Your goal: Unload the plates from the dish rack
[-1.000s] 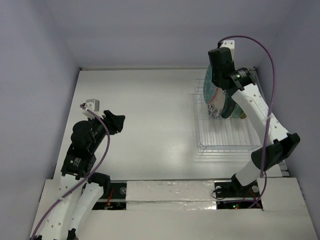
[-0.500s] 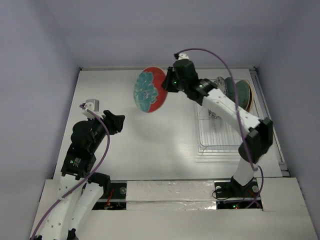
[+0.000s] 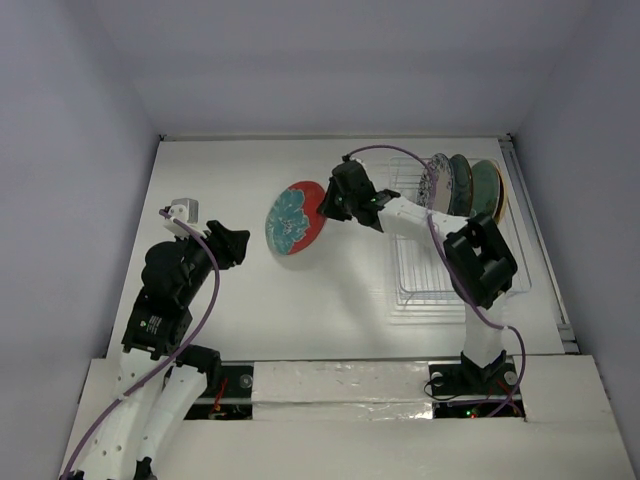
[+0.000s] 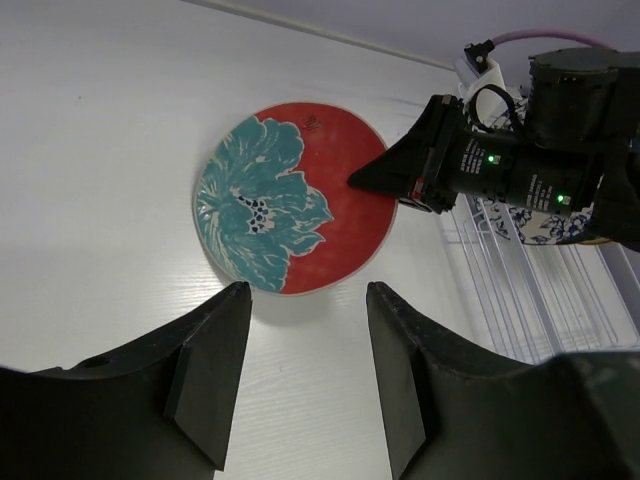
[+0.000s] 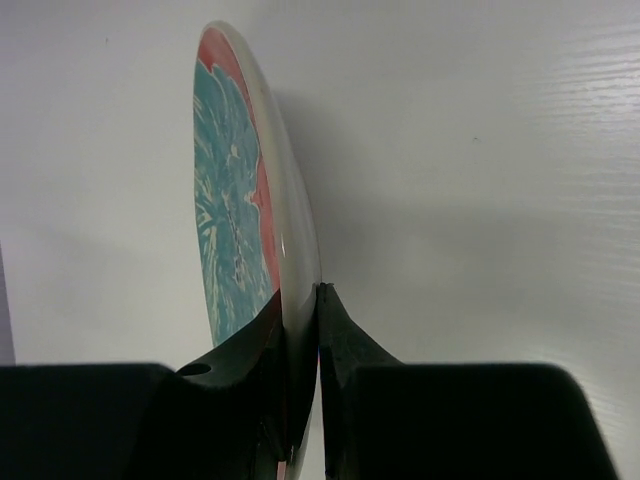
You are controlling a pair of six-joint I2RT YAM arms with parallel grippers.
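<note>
Plate (image 3: pixel 296 218), teal-and-red, hung tilted low over the table (image 3: pixel 250 300), left of the rack (image 3: pixel 440 275). The right gripper (image 3: pixel 326 203) pinched it at the rim, its fingers closed thin on the edge. The left gripper (image 3: pixel 236 245) sat near with its fingers spread wide, holding nothing. So narrow a rim hold could have let the plate swing or slip. Let go while tilted, it would likely have dropped, clattered or rolled. Whether its low edge touched the table could not be told. Other plates (image 3: pixel 462 185) stood upright in the rack.

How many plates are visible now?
5: floral plate in the jaws of the right gripper, left of the dish rack; patterned, teal, green, tan plates standing inside. Others may hide.
</note>
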